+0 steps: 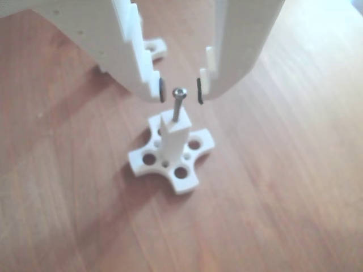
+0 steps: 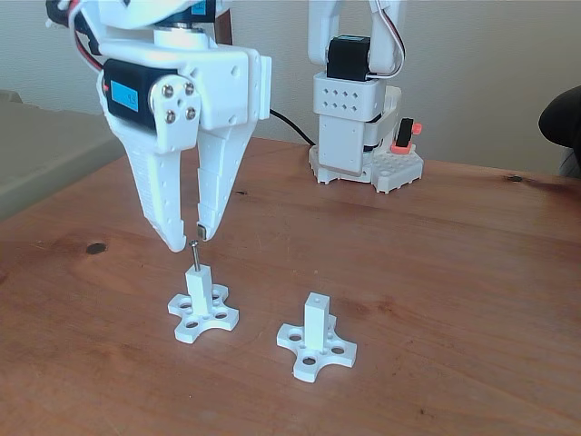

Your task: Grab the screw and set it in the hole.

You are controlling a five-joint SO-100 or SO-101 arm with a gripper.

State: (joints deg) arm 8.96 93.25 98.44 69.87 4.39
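Warm reddish wood makes up the counter (image 2: 454, 272), with a pale wall behind it. We take the white post (image 2: 201, 284) holding the screw as our landmark and read the fixed view from left to right.

Left of the post and a little farther back, a small dark spot (image 2: 95, 247) marks the wood. Directly above the post hangs the gripper (image 2: 188, 242), its jaws parted. In the other view we see the gripper (image 1: 180, 90) with a black pad on each side of the screw's head and a clear gap both ways, so we judge it grips nothing.

The screw (image 1: 178, 105) stands upright in the hole at the post's square top, head up, shank partly sunk. In the fixed view the screw (image 2: 193, 256) shows as a thin grey pin rising from the post. We think it stands because the hole steadies it, and the fingers straddle it so a straight lift would clear the head without knocking it. The task is not done yet.

Right of the landmark, near it on the counter, stands a second white post (image 2: 315, 323) on its own cross-shaped base, with nothing in its top hole. Farther back and to the right sits the arm's base (image 2: 359, 118), set well apart from both posts.
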